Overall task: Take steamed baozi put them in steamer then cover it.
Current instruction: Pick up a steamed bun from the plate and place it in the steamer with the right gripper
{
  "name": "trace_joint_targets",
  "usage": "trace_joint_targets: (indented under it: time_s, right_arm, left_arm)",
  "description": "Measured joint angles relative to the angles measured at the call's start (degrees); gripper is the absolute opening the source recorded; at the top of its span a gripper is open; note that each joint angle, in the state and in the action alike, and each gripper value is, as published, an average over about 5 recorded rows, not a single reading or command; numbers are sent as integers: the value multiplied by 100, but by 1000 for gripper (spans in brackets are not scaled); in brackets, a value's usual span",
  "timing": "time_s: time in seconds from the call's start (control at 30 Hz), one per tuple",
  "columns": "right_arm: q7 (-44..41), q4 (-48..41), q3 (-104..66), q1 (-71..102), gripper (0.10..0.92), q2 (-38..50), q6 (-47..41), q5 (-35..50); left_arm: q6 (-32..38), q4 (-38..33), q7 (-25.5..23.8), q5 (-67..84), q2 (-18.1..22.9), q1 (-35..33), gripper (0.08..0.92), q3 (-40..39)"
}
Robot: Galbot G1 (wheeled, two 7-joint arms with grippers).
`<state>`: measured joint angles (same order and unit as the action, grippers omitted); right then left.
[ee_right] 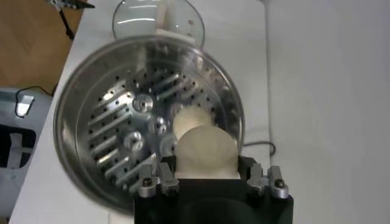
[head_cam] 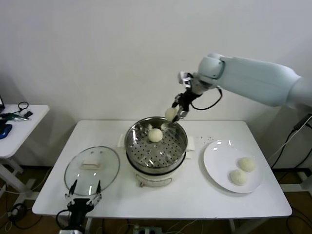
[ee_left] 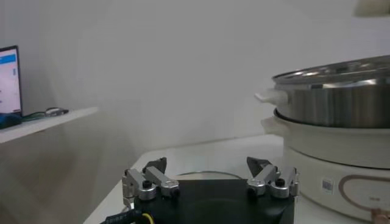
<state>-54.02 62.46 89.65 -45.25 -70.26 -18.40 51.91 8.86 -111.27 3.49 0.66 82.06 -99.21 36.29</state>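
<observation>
Item, steamed baozi, four in all: one [head_cam: 170, 113] carried in the right tool [head_cam: 176, 113], clamped between narrowed jaws above the far rim of the steamer [head_cam: 156, 146], held high enough to clear the steel wall so it can be let down onto the perforated tray; the right wrist view shows this bun [ee_right: 205, 152] seated between the jaws directly over the pan, with the tray below it. One baozi [head_cam: 155, 135] already lies on the tray toward the far side, leaving the near part bare for those to come. Two baozi [head_cam: 246, 164] [head_cam: 239, 177] wait on the white plate [head_cam: 214, 161] at the robot's right, just beside each other, within the right arm's reach, which is likely why that arm does the ferrying. Steamer: shiny pot on a white base with side handles, centre of the desk [head_cam: 204, 202], open on top. Cover [head_cam: 92, 169]: clear glass lid with cream bar handle up, lying flat on the desk at the robot's left, kept apart from the pot so the opening stays free, and near the left arm, presumably for that arm to lift once loading ends. Left tool [head_cam: 84, 187]: parked low at the near desk edge just by the cover, jaws spread wide, holding nothing, idle. Judged state of task: half-way through loading, covering not yet begun
</observation>
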Motion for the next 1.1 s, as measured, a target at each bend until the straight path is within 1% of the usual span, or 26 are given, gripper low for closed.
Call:
trace_joint_targets:
  time_s: [0.23, 0.47, 0.87, 1.03, 1.1]
  right_arm:
    - [287, -40, 134, 206, 653, -584, -158, 172]
    - [464, -110, 164, 505, 653, -964, -244, 172]
    - [600, -132, 183, 970, 656, -1182, -301, -13]
    - [617, -158, 168, 1065, 668, -1218, -314, -95]
    - [625, -157, 169, 1088, 690, -1218, -329, -122]
  left_arm:
    - [-10, 4, 16, -45, -24, -56, 823, -14]
    - [-2, 50, 27, -114, -29, -50, 823, -70]
    - [-22, 114, 29, -140, -22, -15, 823, -79]
    - [-20, 139, 38, -150, 0, -9, 823, -82]
    - [-16, 141, 41, -151, 3, -16, 823, -82]
